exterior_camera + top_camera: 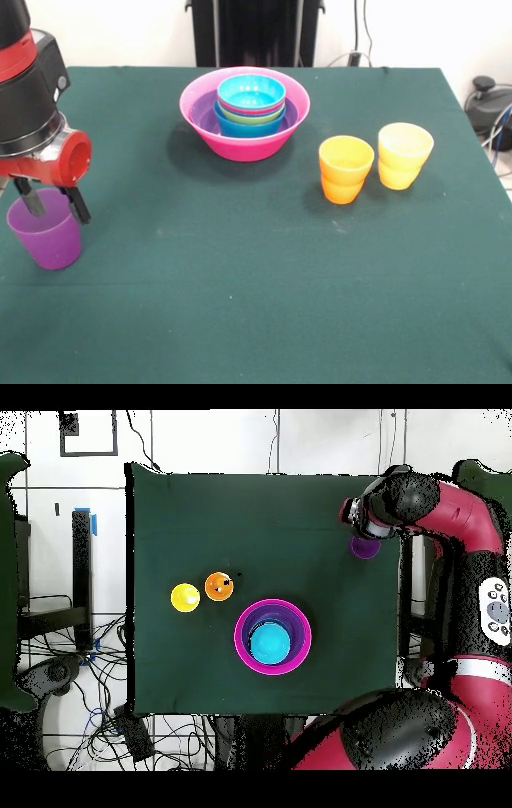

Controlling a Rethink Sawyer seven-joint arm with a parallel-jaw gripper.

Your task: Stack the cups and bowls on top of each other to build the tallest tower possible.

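- The counter (240,264) is covered with a dark green cloth, and every item stands on it.
- The arm (28,96), red and black, enters the front view at the left edge and reaches down to the purple cup (46,232).
- The hand (54,206) is at the rim of the purple cup. One finger appears to reach inside the cup and the other lies outside its wall, so the rim sits between them. The fingers stand fully apart. Whether they press on the wall cannot be told.
- The purple cup stands upright, mouth up, near the left edge of the counter in the front view, well apart from all other items. In the overhead view it shows just under the arm's end (365,547).
- The tower (245,112) stands toward the far middle of the counter. Its base is the wide hot-pink bowl (240,146). Nested inside it are a purple bowl (204,120), a blue one, a lime green one, a thin red-pink rim and a cyan bowl (251,90) on top. All are mouth up.
- The orange cup (346,169) and the yellow cup (405,155) stand upright, just beside each other, to the right of the tower in the front view. Neither touches the tower.
- From overhead, the yellow cup (185,597), the orange cup (219,586) and the tower (272,637) lie in a rough row.
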